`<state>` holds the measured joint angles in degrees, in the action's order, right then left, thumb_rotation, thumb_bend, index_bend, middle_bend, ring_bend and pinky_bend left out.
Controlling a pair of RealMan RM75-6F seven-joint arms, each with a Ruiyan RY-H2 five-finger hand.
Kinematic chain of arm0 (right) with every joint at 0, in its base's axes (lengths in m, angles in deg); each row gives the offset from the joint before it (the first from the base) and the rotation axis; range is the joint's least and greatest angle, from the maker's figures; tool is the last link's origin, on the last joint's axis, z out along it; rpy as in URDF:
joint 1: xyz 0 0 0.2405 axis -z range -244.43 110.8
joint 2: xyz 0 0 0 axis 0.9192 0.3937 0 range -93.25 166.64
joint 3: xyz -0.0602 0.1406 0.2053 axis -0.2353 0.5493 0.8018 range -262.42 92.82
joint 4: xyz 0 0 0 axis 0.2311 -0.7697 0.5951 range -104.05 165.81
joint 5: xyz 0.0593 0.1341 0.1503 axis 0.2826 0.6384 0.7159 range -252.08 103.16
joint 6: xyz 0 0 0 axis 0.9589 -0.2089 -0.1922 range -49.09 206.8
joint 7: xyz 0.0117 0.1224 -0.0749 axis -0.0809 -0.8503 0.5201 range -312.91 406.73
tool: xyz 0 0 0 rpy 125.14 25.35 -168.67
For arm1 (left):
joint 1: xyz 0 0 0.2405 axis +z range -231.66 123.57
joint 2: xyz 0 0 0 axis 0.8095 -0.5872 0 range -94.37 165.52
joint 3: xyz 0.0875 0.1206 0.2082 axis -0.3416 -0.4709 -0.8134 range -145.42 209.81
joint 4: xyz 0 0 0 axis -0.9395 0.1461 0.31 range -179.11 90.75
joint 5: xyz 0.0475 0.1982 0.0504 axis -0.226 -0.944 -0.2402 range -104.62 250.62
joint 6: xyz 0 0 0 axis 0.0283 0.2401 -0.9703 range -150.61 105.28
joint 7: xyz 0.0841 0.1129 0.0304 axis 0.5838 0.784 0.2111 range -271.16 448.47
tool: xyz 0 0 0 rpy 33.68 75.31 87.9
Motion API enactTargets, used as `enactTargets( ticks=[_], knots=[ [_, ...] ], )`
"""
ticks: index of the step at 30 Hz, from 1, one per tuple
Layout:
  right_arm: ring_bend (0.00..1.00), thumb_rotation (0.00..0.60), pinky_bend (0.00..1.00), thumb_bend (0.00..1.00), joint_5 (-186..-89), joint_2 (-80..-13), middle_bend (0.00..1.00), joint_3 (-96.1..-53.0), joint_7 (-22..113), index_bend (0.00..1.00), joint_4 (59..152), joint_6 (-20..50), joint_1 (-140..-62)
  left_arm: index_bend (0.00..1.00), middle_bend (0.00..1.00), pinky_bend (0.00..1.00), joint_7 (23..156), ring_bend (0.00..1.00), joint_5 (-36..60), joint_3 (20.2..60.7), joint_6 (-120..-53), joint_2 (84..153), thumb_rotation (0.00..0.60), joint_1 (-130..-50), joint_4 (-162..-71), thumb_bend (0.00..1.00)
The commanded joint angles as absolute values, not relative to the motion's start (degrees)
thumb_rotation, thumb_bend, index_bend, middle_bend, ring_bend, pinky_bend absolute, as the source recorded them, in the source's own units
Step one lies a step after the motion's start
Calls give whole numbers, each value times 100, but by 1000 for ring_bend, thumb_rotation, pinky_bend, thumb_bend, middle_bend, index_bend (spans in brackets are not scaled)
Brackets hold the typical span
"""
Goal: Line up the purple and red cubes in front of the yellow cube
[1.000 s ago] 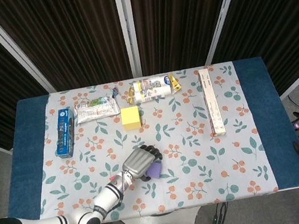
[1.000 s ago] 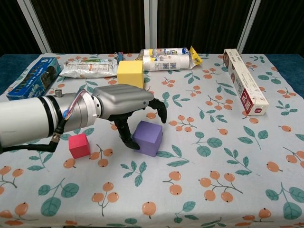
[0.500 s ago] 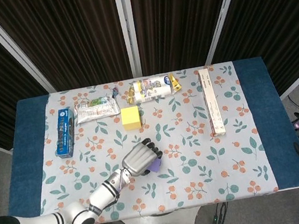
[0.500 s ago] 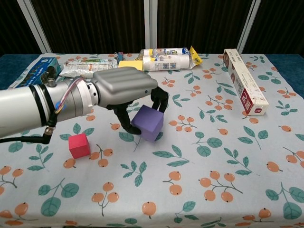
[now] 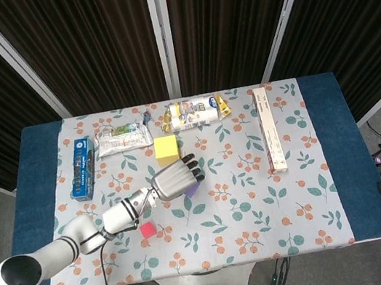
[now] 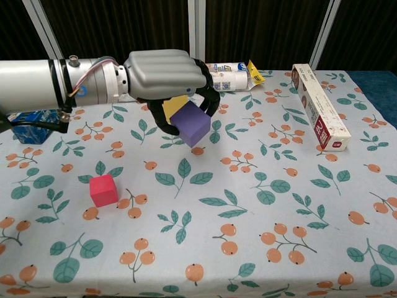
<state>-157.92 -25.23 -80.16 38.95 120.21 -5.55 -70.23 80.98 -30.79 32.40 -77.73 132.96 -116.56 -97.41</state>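
Cubes: one purple cube gripped by left hand, one red cube, one yellow cube; chest view hides most of yellow.

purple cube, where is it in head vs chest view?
Head view: purple cube just a sliver, showing under the left hand, below the yellow cube.
Chest view: purple cube upper centre, held off the cloth by the left hand.
Shared landmark: red cube.
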Motion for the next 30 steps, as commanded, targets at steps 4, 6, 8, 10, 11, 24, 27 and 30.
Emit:
enactTargets(
  ticks=[4,6,8,10,11,24,27,30],
  knots=[
    [135,600,238,294,-15761,-2525,163,-8011,3884,105,12005,-550,-7006,525,531,215,7500,291,-3129,3000,-7674,13613,600,-11910,-9000,259],
    [135,600,238,294,-15761,-2529,163,-8011,3877,105,12001,-549,-7003,520,526,212,7414,287,-3103,2955,-7659,13689,600,-11913,-8876,259],
    [135,600,238,294,-15759,-2536,163,-8012,3870,105,11995,-548,-6999,519,523,212,7352,287,-3080,2922,-7687,13774,600,-11900,-8752,259],
    [135,600,238,294,-15754,-2544,163,-8011,3869,105,11985,-551,-6993,509,498,212,7305,270,-3047,2895,-7682,13859,600,-11892,-8627,258],
    [135,600,238,294,-15753,-2548,163,-8009,3865,104,11983,-552,-6992,503,484,212,7293,260,-3018,2896,-7663,13902,600,-11888,-8566,258],
    [135,600,238,295,-15786,-2533,166,-8012,3853,99,11992,-615,-6945,344,216,206,7436,149,-2731,2942,-7744,13880,600,-11790,-8529,244],
    [135,600,238,295,-15807,-2542,166,-8015,3838,99,11982,-612,-6950,337,214,205,7569,150,-2627,3026,-7880,13747,600,-11714,-8757,241],
    [134,600,238,294,-15826,-2538,165,-8010,3823,98,11974,-642,-6942,335,214,206,7675,149,-2477,3145,-8047,13596,600,-11594,-9088,221]
  ],
)
